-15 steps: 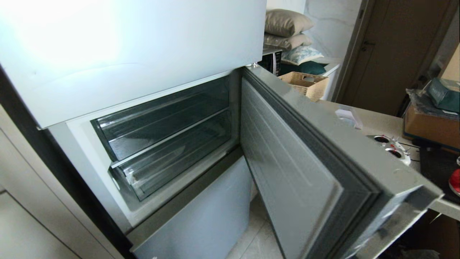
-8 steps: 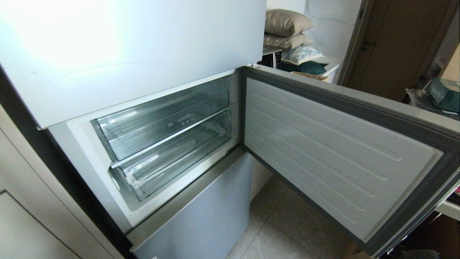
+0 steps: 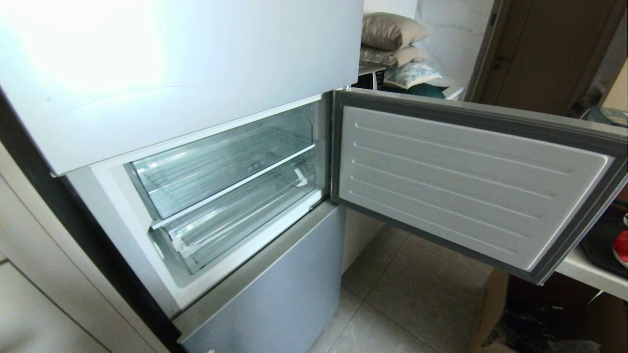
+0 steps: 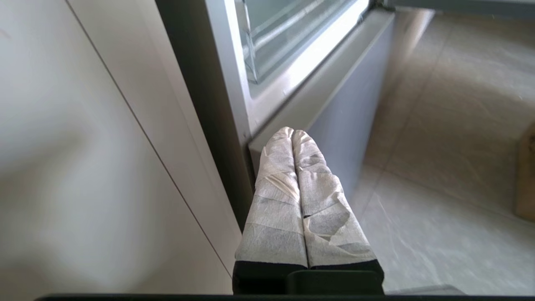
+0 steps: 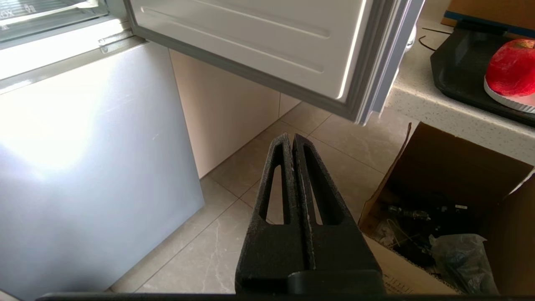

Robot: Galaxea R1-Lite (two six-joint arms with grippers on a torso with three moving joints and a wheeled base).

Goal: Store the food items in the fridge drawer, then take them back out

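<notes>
The red fruit [image 5: 512,67] on its white plate [image 5: 508,97] is cut off by the picture's edge, and the drawer lettering [image 3: 252,160] is unreadable.

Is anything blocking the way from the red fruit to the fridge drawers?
Yes. The open fridge door juts out between the red fruit on the counter and the clear drawers. Both drawers sit pushed in, so one needs pulling out too.
</notes>
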